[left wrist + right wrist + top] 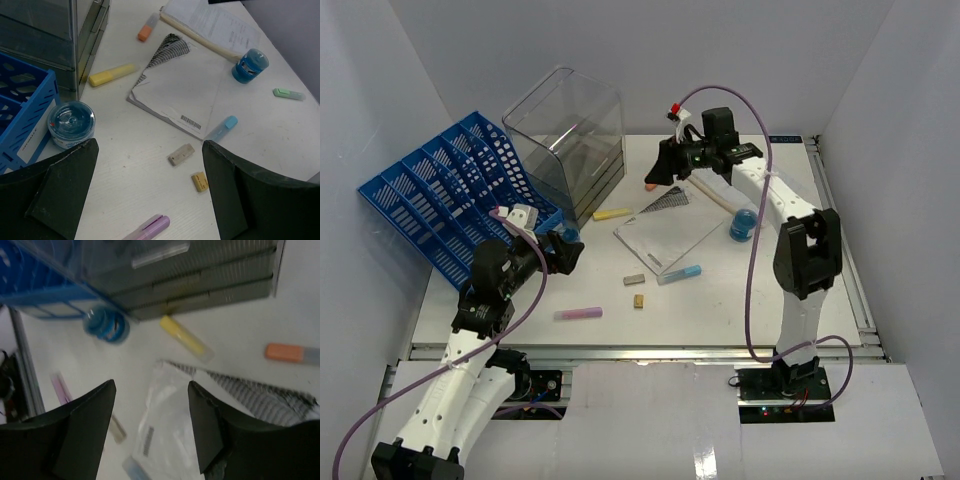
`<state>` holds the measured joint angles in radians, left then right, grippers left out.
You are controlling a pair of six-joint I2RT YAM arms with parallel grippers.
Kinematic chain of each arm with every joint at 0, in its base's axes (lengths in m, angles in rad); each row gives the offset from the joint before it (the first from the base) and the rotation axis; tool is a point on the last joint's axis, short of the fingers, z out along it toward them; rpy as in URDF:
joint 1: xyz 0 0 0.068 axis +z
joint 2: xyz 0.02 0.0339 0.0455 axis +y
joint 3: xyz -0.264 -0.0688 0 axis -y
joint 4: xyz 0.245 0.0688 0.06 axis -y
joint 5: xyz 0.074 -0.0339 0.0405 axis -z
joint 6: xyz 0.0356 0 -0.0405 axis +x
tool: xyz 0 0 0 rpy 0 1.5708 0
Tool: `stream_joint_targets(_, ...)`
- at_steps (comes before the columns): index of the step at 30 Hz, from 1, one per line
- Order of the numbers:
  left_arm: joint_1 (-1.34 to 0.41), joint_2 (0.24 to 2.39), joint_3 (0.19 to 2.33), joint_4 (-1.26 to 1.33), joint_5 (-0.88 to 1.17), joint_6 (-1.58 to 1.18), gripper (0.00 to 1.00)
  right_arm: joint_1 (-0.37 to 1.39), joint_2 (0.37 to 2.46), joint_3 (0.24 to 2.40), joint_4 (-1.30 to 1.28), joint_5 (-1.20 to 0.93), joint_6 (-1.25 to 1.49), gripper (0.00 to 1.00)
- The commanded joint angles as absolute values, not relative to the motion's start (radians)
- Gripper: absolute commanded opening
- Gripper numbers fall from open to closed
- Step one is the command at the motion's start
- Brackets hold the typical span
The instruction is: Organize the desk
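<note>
- Over the near left part of the tabletop (750, 300), the left gripper (150, 145) is hanging with its jaws spread wide and gripping nothing.
- Just beside its left finger (70, 175), a round blue tub (71, 124) is sitting against the blue file rack (435, 200).
- Ahead of its fingers, a grey eraser (181, 154) and a small tan block (200, 181) are lying near each other, and a purple highlighter (150, 229) is lying closer to the arm bases.
- Over the far middle, the right gripper (150, 387) is hovering with its jaws partly apart and nothing between them, above a white booklet (165, 415) with 1 corner curling up.
- Around the booklet, a yellow highlighter (612, 213) is lying just beside the clear bin (565, 130), an orange marker (147, 29) is lying past the far corner, and a light blue highlighter (222, 128) is lying at the near edge.
- Further right, a small blue pot (249, 65) and a green highlighter (288, 93) are resting near each other without touching.
- The tabletop, white and edged by a metal rail (650, 352), is filling the middle of the top view and carrying all of this, while the file rack is overhanging its far left corner.
</note>
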<state>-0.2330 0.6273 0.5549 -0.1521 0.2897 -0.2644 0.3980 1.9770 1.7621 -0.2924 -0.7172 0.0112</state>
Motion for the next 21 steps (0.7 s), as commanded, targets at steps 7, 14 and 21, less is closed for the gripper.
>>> stream_joint_targets(7, -0.236, 0.541, 0.57, -0.228, 0.173, -0.405, 0.95, 0.427, 2.241, 1.866, 0.521, -0.825, 0.999, 0.62)
stream_joint_targets(14, -0.236, 0.465, 0.592, -0.283, 0.146, -0.598, 0.94, 0.473, 2.382, 1.984, 0.589, -0.737, 1.088, 0.61)
stream_joint_targets(21, -0.236, 0.455, 0.611, -0.28, 0.155, -0.704, 0.94, 0.481, 2.447, 2.032, 0.602, -0.693, 1.125, 0.57)
